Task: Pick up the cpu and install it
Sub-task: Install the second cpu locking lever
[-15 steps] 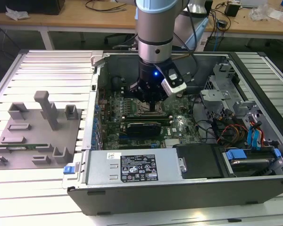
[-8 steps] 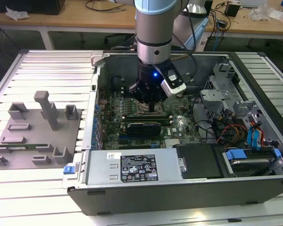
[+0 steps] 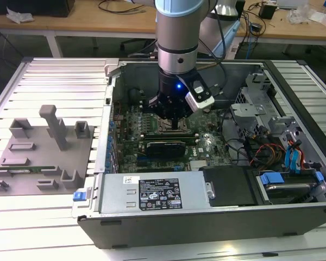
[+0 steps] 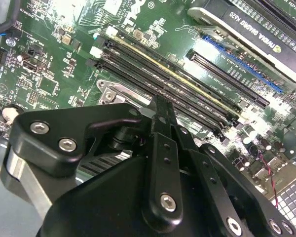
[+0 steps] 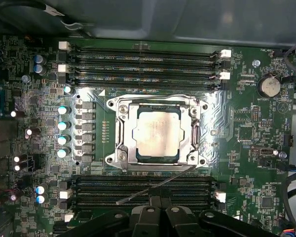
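Sitting flat in socket (image 5: 119, 148) on mobo (image 5: 237, 143), cpu (image 5: 158, 134) shows silver top, print too faint to read. Gripper (image 5: 160, 198) hangs over it, fingers together, empty. PSU (image 3: 114, 193) carries white and black labels.

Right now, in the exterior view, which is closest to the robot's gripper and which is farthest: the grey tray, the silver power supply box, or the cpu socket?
1. cpu socket: directly beneath the gripper, on the green board.
2. silver power supply box: inside the case, along its camera-side wall.
3. grey tray: outside the case, at the exterior view's left.
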You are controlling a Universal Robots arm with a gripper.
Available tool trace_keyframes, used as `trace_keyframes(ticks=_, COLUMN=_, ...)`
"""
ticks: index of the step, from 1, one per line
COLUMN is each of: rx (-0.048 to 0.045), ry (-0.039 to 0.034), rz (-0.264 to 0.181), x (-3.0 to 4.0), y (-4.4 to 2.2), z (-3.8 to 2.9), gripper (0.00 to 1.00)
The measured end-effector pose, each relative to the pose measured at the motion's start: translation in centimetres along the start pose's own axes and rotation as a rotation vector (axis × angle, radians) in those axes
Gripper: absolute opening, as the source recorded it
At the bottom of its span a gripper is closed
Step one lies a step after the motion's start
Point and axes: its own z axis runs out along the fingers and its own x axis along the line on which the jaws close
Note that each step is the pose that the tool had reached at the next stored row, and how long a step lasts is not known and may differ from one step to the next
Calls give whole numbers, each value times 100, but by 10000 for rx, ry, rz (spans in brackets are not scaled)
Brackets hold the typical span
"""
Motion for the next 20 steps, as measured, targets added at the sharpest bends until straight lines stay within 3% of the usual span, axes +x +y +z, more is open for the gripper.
trace_keyframes(ticks=4, rx=-7, ry=-4, rz=-74, x=29, y=1, z=8, gripper=11)
trace_keyframes(ticks=6, rx=-39, ry=-14, rz=-322, x=32, y=1, z=17, gripper=11)
trace_keyframes(ticks=7, rx=-102, ry=-28, rz=-554, x=33, y=2, z=25, gripper=11)
trace_keyframes(ticks=12, rx=-374, ry=-48, rz=-734, x=50, y=-1, z=36, gripper=11)
trace_keyframes(ticks=16, rx=-820, ry=-79, rz=-852, x=82, y=-6, z=57, gripper=11)
trace_keyframes(ticks=18, rx=-927, ry=-86, rz=-863, x=110, y=-8, z=63, gripper=11)
trace_keyframes(ticks=20, rx=-971, ry=-89, rz=-873, x=144, y=-9, z=66, gripper=11)
